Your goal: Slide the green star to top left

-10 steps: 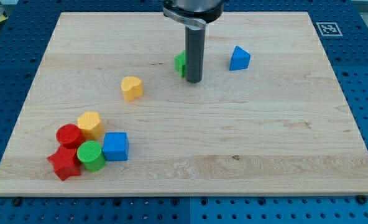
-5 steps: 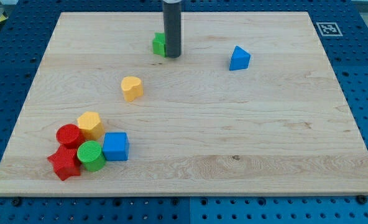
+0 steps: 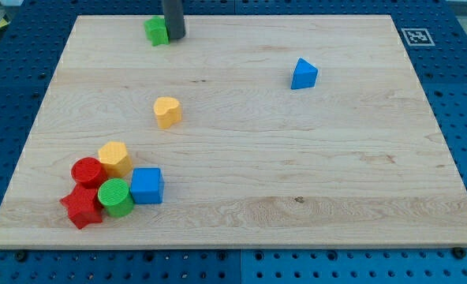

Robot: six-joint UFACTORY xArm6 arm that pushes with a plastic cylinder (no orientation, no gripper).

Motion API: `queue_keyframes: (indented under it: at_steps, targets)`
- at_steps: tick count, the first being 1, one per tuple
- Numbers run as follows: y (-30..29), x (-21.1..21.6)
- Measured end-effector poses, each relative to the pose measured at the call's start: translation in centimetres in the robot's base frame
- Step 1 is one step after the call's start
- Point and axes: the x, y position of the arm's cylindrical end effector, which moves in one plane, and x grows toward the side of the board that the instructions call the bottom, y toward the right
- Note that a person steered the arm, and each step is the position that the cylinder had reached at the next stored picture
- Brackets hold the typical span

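Note:
The green star [image 3: 156, 31] lies near the board's top edge, left of centre. My tip [image 3: 175, 36] stands right against the star's right side, touching it. The dark rod rises from there out of the view's top. The star is partly hidden by the rod on its right.
A blue triangular block [image 3: 303, 73] lies at the upper right. A yellow heart [image 3: 168, 112] lies left of centre. At the lower left sit a yellow hexagon [image 3: 115, 157], a red cylinder [image 3: 86, 171], a red star [image 3: 81, 207], a green cylinder [image 3: 116, 197] and a blue cube [image 3: 147, 186]. The wooden board [image 3: 297, 158] ends just above the star.
My tip has moved up and to the left, pushing the green star with it from the board's upper middle to near the top edge.

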Motion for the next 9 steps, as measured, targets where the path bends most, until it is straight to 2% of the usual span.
queue_keyframes:
  at_steps: [3,5,9]
  targets:
    - [-2.4,-0.1]
    - [-3.1,1.8]
    - [-6.5,2.9]
